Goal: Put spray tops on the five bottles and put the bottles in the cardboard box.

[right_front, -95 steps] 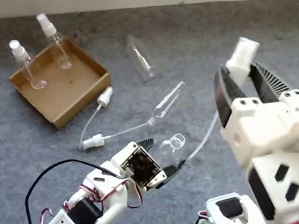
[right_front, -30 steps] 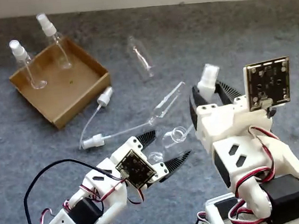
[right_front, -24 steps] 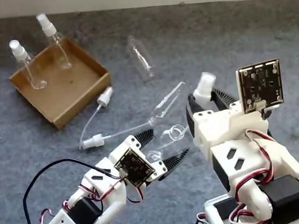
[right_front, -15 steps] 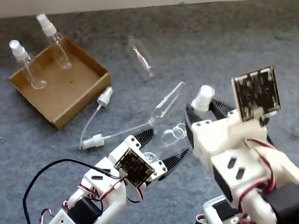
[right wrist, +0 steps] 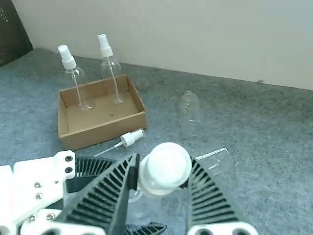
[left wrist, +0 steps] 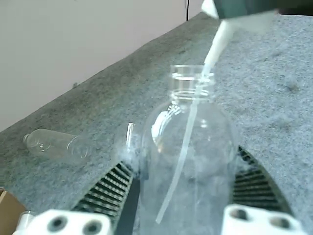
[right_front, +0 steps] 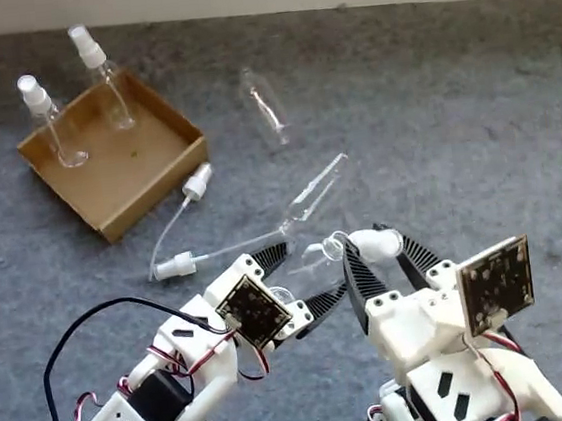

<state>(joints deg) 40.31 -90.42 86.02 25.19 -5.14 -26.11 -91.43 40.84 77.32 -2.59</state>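
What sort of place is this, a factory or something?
Probably a small lab or hobby test bench, not a factory: two small white robot arms, the left arm and right arm, on a grey carpet-like table cover, with a cardboard box, clear bottles and a plain wall behind.

Bottle (left wrist: 188, 161): clear, uncapped, upright inside left pincer (right_front: 310, 273).
Spray top (right wrist: 164, 171): white, clamped in right pincer (right wrist: 165, 165), tube seemingly entering bottle.

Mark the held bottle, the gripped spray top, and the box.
bottle (left wrist: 208, 147), left wrist view, glass body.
spray top (right wrist: 165, 169), right wrist view, white cap.
box (right_front: 158, 192), high view, near wall.
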